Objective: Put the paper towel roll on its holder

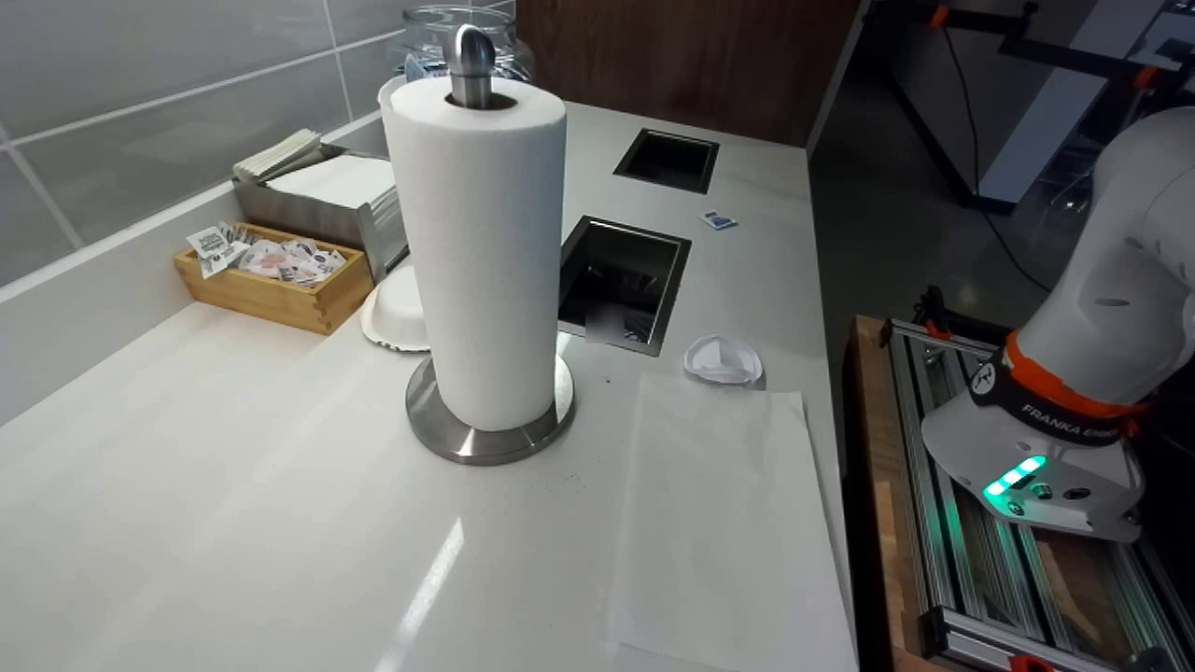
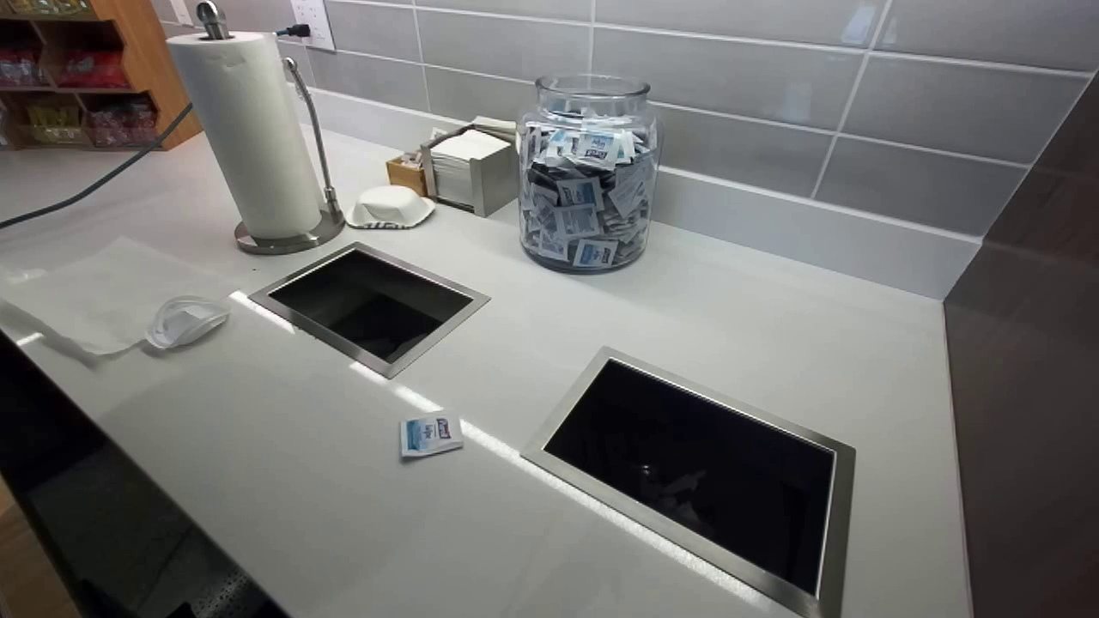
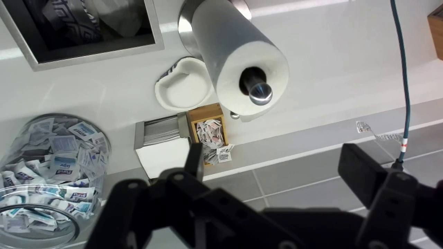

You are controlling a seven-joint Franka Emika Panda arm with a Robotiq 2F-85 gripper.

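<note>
The paper towel roll (image 1: 481, 261) is a thick white cylinder standing upright around the rod of the metal holder (image 1: 471, 61). The holder's knob sticks out above the roll, and its disc base lies under the roll. The roll (image 2: 249, 142) and the holder (image 2: 292, 243) also show on the counter in an exterior view, where a thin curved side arm stands beside the roll. In the wrist view, the roll (image 3: 232, 41) and the knob of the holder (image 3: 260, 94) are seen from above. My gripper (image 3: 276, 160) is open and empty; it is out of both exterior views.
A glass jar of wipe packets (image 2: 588, 184), a napkin box (image 1: 327, 210), a wooden packet box (image 1: 289, 294) and a white bowl (image 2: 386, 206) stand near the wall. Two square openings (image 1: 667, 341) (image 2: 841, 506) are cut into the counter. A cable (image 3: 403, 69) hangs at the wall.
</note>
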